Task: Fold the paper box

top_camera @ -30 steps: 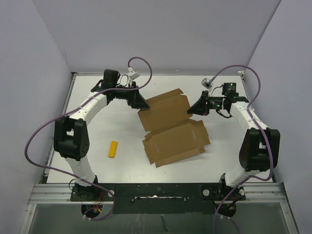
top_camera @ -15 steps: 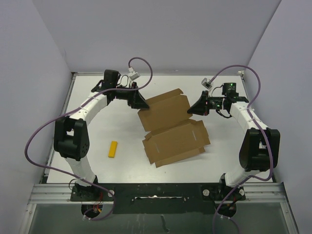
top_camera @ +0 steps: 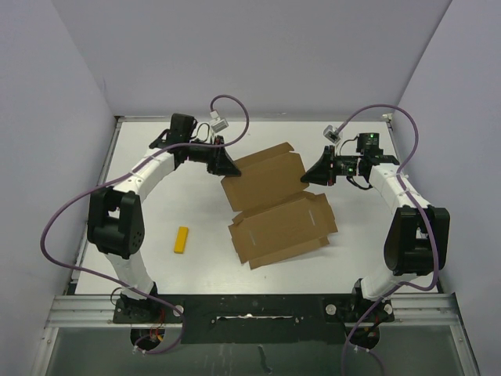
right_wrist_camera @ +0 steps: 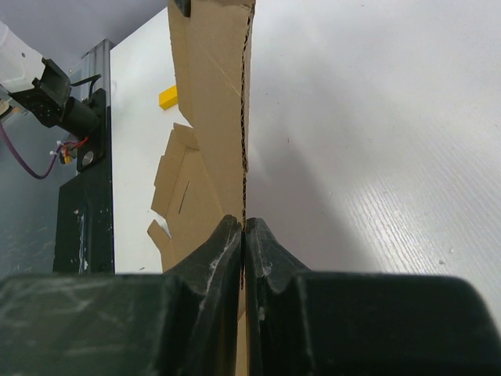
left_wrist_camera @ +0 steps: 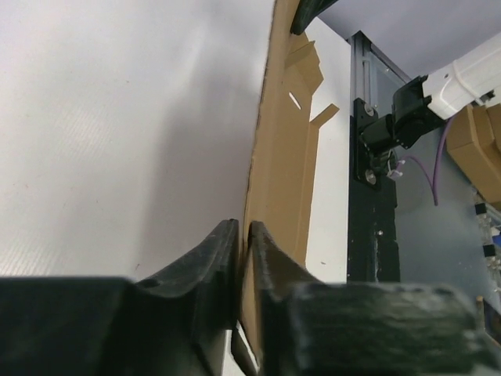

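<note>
The left jaws are closed on the left edge of the flat brown cardboard paper box (top_camera: 282,223), with the thin card pinched between them. The right jaws are shut tight on its right edge. The box stretches between both jaws, over the white bench (top_camera: 156,204). A small yellow bar (top_camera: 182,240) lies well apart from the left jaws.

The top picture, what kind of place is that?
Probably a robot lab bench: plain walls box in a white table, with a left arm and right arm bolted to a metal rail.
</note>
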{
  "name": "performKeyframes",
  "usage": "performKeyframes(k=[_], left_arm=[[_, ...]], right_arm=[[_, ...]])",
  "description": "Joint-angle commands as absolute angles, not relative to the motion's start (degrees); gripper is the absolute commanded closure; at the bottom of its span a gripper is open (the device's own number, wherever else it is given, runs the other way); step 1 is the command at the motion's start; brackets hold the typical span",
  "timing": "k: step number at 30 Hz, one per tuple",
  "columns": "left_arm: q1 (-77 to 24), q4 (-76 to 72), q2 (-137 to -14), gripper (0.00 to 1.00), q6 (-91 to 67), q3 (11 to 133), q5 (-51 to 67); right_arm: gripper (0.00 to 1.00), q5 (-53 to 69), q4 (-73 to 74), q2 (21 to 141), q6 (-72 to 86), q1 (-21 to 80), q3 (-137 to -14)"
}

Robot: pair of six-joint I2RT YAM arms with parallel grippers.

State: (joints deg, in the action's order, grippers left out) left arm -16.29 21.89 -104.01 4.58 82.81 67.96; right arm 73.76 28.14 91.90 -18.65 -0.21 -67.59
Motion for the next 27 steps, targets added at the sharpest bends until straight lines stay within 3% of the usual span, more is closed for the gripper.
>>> performKeyframes(k=[1,6,15,20,24,27], left_arm=[[-16.7,22.3,-99.5,0.98,6.9,82.7,69.8],[-16.7,20.0,-97.3,1.0,5.8,80.9,68.8],[-15.9,12.8,-89.3,1.0,2.9,74.0,60.1],[-15.8,10.0,-83.4,1.0,1.7,67.4,54.2],[-15.9,8.3,-79.9,1.0,1.3,64.0,52.5],[-15.8,8.2,-79.2,1.0,0.0,64.3,52.4]], right_arm=[[1.0,76.3,27.0,89.9,-18.5,0.3,-69.3],[0.97,75.7,27.0,89.9,-18.3,0.2,-69.3],[0.38,72.1,35.6,86.5,-27.1,-3.8,-71.3],[0.23,66.0,30.4,81.4,-26.7,-4.5,-64.8],[0.0,61.0,20.2,77.8,-26.4,-5.0,-54.9],[0.02,61.4,20.1,79.9,-27.0,-5.6,-54.4]])
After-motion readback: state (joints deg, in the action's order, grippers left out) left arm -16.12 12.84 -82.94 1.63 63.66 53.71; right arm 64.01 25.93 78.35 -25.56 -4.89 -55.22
